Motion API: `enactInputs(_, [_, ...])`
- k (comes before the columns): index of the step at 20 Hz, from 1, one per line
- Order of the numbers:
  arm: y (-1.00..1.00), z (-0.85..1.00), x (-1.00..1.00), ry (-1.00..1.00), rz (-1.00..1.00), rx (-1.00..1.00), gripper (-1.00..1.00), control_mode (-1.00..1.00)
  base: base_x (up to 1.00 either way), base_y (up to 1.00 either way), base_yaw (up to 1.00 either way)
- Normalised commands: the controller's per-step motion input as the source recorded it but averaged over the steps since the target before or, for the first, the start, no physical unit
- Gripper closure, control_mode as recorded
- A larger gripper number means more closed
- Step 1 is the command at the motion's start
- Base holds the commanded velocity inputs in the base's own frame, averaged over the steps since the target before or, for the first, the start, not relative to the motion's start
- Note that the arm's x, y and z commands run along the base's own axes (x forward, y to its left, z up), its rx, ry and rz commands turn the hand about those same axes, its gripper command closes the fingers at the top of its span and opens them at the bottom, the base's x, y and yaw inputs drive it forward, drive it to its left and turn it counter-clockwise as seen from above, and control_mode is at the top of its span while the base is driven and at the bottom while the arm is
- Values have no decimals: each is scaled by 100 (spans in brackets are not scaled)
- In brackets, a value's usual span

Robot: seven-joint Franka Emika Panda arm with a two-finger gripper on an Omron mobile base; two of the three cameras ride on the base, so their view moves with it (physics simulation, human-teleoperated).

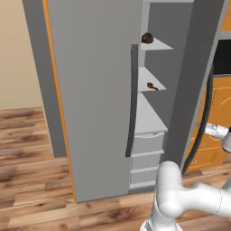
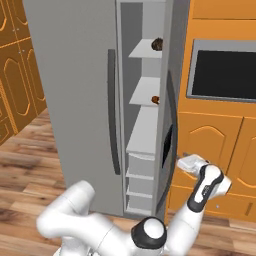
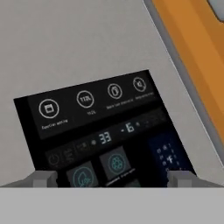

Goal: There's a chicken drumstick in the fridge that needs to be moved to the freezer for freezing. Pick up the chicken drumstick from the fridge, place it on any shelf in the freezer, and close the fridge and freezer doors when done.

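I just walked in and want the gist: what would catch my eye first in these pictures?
A tall grey freezer stands open, its door swung out toward the orange cabinets. On its solid shelves sit a round dark-brown lump up high and the chicken drumstick one shelf lower. The open gripper faces the door's black dispenser panel.

1. The freezer (image 2: 145, 95) stands open; its narrow gap between the two doors gives the way in.
2. The freezer door (image 2: 172, 125) is swung out beside the gap, and the gripper (image 3: 112, 177), jaws spread wide, faces its black dispenser panel (image 3: 105, 135) closely.
3. The closed fridge door (image 1: 94, 99) and its dark handle (image 1: 131, 101) border the gap's other side.
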Motion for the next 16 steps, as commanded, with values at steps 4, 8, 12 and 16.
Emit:
enactInputs(4, [100, 0, 0, 0, 0, 0, -100, -100, 0, 0, 0])
enactInputs(8, [100, 0, 0, 0, 0, 0, -100, -100, 0, 0, 0])
enactInputs(12, [100, 0, 16, 1, 0, 0, -100, -100, 0, 0, 0])
enactInputs(16, [96, 0, 54, 2, -2, 0, -100, -100, 0, 0, 0])
